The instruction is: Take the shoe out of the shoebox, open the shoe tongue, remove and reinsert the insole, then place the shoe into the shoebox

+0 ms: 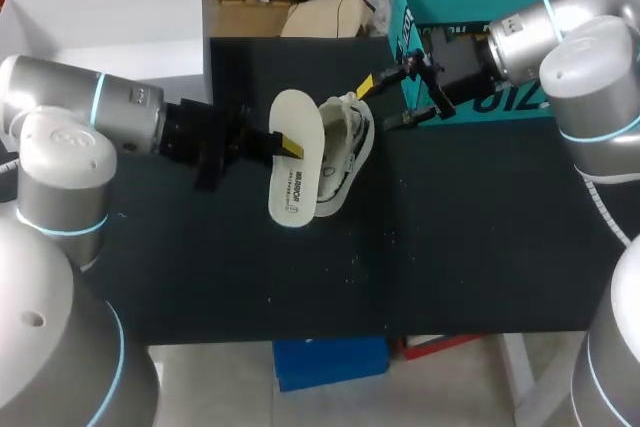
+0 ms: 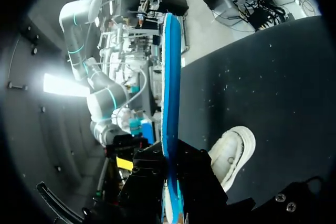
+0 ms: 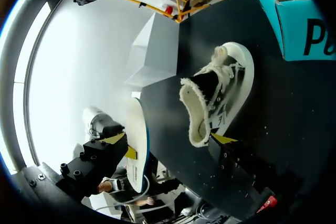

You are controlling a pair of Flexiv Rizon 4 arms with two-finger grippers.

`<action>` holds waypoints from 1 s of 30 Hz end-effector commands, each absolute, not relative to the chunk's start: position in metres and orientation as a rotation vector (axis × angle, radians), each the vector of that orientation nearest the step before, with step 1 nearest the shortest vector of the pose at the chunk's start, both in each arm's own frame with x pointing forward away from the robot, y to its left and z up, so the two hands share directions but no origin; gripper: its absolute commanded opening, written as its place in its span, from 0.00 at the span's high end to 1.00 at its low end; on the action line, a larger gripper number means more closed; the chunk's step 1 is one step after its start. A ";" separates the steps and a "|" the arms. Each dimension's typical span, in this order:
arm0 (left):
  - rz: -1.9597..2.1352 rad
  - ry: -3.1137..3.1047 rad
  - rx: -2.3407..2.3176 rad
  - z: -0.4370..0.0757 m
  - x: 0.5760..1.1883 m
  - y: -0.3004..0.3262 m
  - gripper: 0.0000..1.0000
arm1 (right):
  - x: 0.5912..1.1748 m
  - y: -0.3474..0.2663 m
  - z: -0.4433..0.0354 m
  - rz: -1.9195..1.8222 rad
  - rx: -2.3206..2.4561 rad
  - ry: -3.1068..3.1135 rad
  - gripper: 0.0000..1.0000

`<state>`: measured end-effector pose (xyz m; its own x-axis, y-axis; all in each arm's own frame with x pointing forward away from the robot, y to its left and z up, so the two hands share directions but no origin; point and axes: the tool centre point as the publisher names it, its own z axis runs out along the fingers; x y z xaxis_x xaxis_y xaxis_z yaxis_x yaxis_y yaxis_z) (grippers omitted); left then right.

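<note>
A white insole (image 1: 296,157) hangs on edge above the black table, with my left gripper (image 1: 285,144) shut on its middle. In the left wrist view the insole (image 2: 170,93) shows edge-on with a blue rim, rising from between the fingers of that gripper (image 2: 170,184). The cream shoe (image 1: 345,152) stands upright right behind the insole, its fleecy opening (image 3: 207,95) facing up. My right gripper (image 1: 385,102) stands open just beside the shoe's collar, holding nothing. One of its yellow fingertips (image 3: 223,138) is near the shoe. The shoe (image 2: 233,153) rests on the mat.
The teal shoebox (image 1: 480,7) stands at the back right, behind my right arm, and is also seen as the shoebox (image 3: 310,19) beyond the shoe. A white open box (image 1: 110,27) sits at the back left. The black mat (image 1: 450,247) extends toward the front.
</note>
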<state>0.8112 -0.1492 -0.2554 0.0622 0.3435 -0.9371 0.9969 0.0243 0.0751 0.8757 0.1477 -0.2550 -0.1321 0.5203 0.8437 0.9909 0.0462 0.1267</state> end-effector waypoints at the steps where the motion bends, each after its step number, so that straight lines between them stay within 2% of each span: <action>1: -0.935 1.428 1.465 -0.255 0.810 -0.151 1.00 | 0.876 0.149 -0.255 -0.990 -1.530 -1.720 0.00; 8: -0.871 1.550 1.670 -0.263 0.795 -0.150 1.00 | 0.848 0.130 -0.256 -0.881 -1.682 -2.043 0.00; 18: -0.911 1.647 1.762 -0.282 0.780 -0.150 1.00 | 0.812 0.115 -0.261 -0.933 -1.654 -2.221 0.00; 30: -0.964 1.775 1.876 -0.302 0.758 -0.149 1.00 | 0.804 0.112 -0.259 -0.948 -1.630 -2.249 0.00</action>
